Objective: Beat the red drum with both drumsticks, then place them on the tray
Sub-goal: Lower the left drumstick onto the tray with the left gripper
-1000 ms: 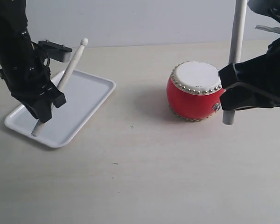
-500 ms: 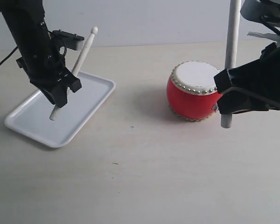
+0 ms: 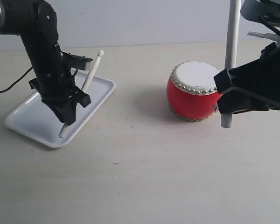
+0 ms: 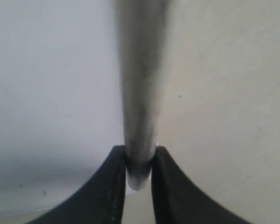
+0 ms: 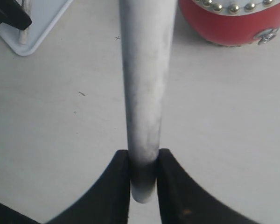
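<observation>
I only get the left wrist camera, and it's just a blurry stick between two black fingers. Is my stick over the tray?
Observer: Mostly. The left gripper holds the left drumstick tilted, with its low end by the near rim of the white tray. I can't tell if it touches.
Operator: Where's the other stick?
Observer: The right gripper holds the right drumstick nearly upright, just right of the red drum.
</observation>
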Controlling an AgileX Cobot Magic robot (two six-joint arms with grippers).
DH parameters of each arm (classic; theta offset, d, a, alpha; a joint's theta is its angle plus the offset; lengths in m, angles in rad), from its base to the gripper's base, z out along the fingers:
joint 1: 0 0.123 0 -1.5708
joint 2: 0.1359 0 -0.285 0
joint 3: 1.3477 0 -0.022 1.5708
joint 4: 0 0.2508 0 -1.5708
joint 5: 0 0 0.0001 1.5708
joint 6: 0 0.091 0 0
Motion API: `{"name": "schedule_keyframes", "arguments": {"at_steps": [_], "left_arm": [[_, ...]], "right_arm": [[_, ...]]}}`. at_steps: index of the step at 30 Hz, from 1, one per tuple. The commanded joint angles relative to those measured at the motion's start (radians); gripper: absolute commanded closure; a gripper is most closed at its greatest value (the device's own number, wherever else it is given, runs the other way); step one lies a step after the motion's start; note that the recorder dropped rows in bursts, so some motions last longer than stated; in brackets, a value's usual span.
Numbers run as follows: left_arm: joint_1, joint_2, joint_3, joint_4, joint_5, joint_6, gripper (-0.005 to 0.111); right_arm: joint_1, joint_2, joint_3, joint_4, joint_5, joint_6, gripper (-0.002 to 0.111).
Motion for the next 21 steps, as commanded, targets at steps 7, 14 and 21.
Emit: {"name": "schedule_keyframes", "arguments": {"at_steps": [7, 14, 21], "left_arm": [[0.02, 0.017, -0.006, 0.242, -0.001, -0.064, 0.107], [0.152, 0.009, -0.006, 0.246, -0.001, -0.067, 0.107], [0.19, 0.009, -0.006, 0.213, -0.025, -0.051, 0.107]], "right_arm": [[-0.004, 0.002, -0.003, 0.001, -0.008, -0.026, 0.108], [-0.004, 0.006, -0.003, -0.001, -0.008, -0.028, 0.108], [-0.004, 0.017, -0.003, -0.005, -0.011, -0.028, 0.108]]}}
